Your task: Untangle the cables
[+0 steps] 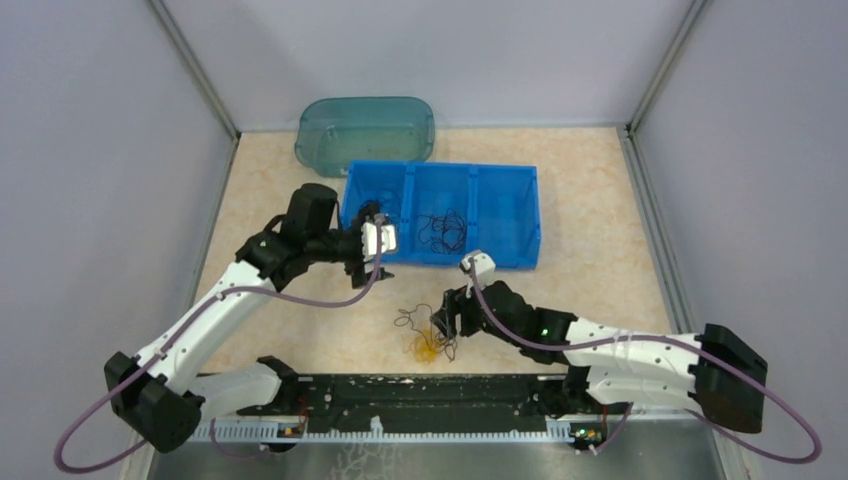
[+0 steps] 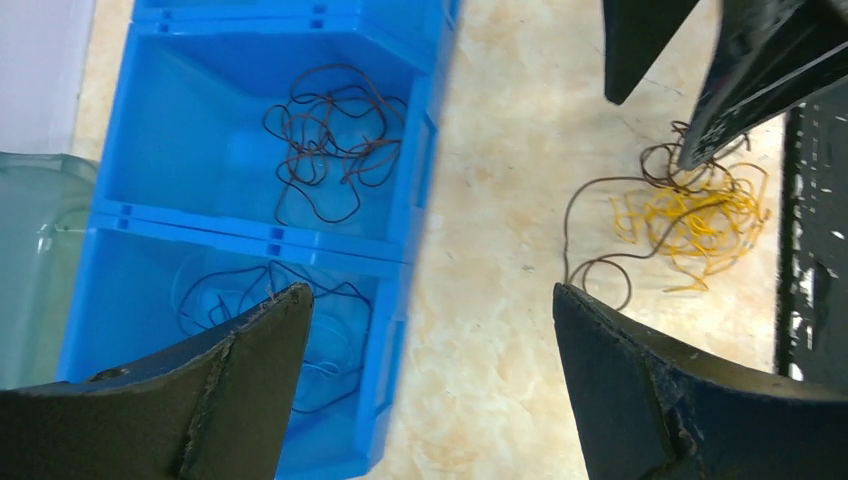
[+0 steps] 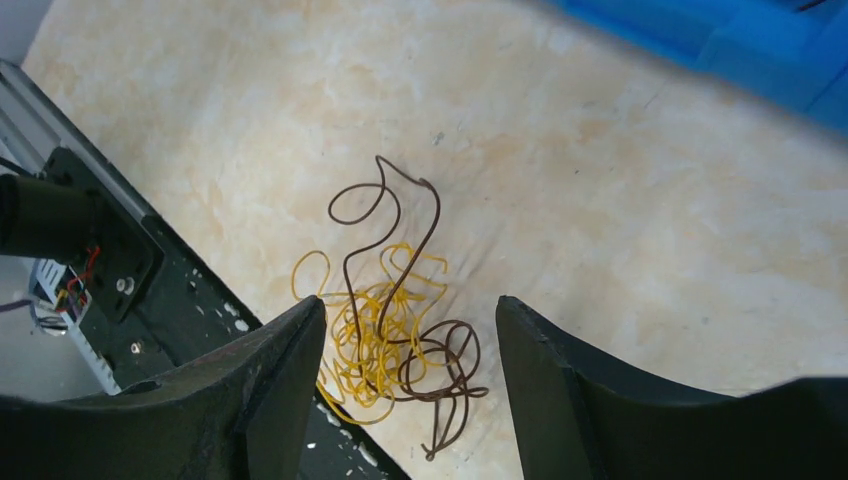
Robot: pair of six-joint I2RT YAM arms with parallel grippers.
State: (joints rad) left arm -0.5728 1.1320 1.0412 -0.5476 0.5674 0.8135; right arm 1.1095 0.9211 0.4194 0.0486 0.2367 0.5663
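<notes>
A tangle of yellow cable (image 3: 372,335) and dark brown cable (image 3: 400,240) lies on the table by the front rail; it also shows in the top view (image 1: 425,338) and the left wrist view (image 2: 700,215). My right gripper (image 3: 410,305) is open and empty, right above the tangle, fingers either side of it (image 1: 440,322). My left gripper (image 2: 430,295) is open and empty, over the front wall of the blue bin's left compartment (image 1: 383,245). A dark cable (image 2: 325,140) lies in the middle compartment, a blue cable (image 2: 260,300) in the left one.
The blue three-compartment bin (image 1: 525,215) stands at mid-table. A translucent green tub (image 1: 365,130) lies behind it at the back left. A black rail (image 1: 420,395) runs along the near edge, touching the tangle's side. Grey walls enclose the table.
</notes>
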